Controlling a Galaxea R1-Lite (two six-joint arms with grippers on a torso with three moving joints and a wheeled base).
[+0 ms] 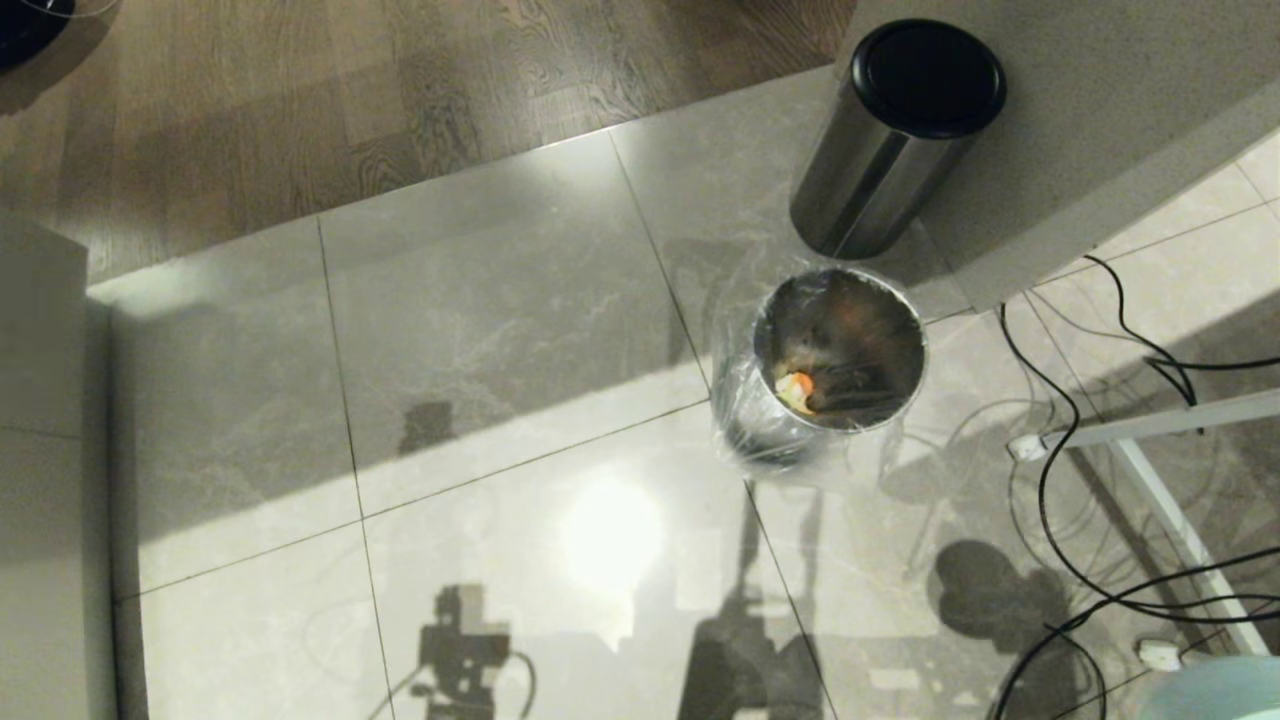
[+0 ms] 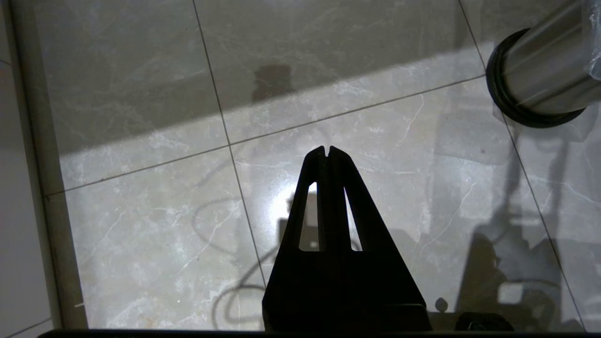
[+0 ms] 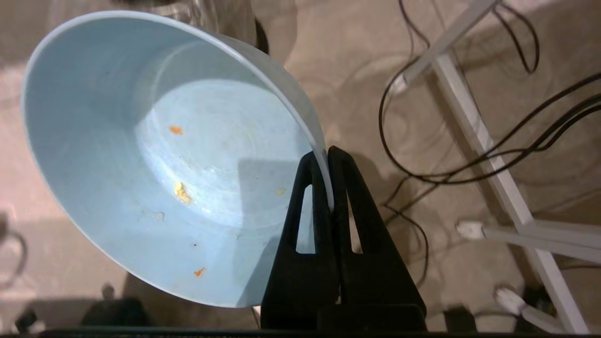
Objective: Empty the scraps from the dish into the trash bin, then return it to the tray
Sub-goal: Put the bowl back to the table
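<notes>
My right gripper [image 3: 324, 155] is shut on the rim of the dish [image 3: 155, 164], a light-blue bowl held tilted above the floor. Only a few tiny orange and yellow crumbs [image 3: 181, 191] cling to its inside. An edge of the dish [image 1: 1215, 690] shows in the head view's bottom right corner. The trash bin [image 1: 750, 425], steel with a clear bag liner, stands on the tiles, and yellow-orange scraps [image 1: 797, 388] lie inside it. My left gripper [image 2: 327, 150] hangs shut and empty over the floor, apart from the bin's black base ring [image 2: 497, 89]. The tray is out of view.
A taller steel bin with a black top [image 1: 895, 130] stands just behind the trash bin, against a grey counter base [image 1: 1100, 150]. Black cables [image 1: 1060, 500] and a white frame leg [image 1: 1160, 500] lie on the floor to the right. A pale cabinet edge [image 1: 40, 450] is at left.
</notes>
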